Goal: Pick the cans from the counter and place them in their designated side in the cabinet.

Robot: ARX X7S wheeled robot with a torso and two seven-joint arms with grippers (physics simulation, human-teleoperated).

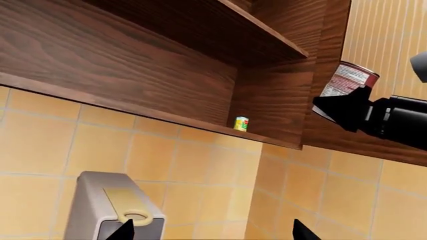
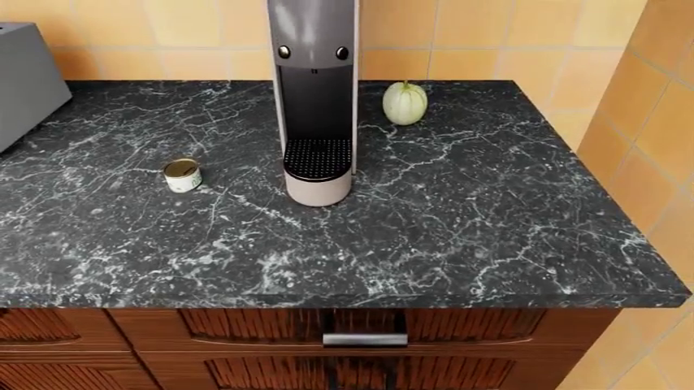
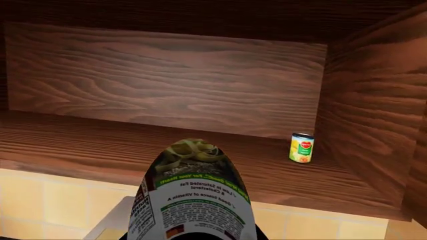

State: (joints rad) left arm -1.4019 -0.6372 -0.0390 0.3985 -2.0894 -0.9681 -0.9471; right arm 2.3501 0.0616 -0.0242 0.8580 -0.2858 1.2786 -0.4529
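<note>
Cans number three: one tall can (image 3: 193, 195) held in the right claw (image 1: 347, 107) by the cabinet (image 3: 167, 85), one yellow can (image 3: 301, 148) inside, one short can (image 2: 182, 175) on the desk (image 2: 456, 219); the left claw is open and empty.

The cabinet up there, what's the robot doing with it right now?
The right gripper has its fingers closed on the tall can and holds it up in front of the open cabinet, not yet set down. A small yellow-green can already stands on the cabinet shelf near a side wall. The short can sits on the counter, beside the coffee machine. The left gripper looks open, holding nothing.
</note>
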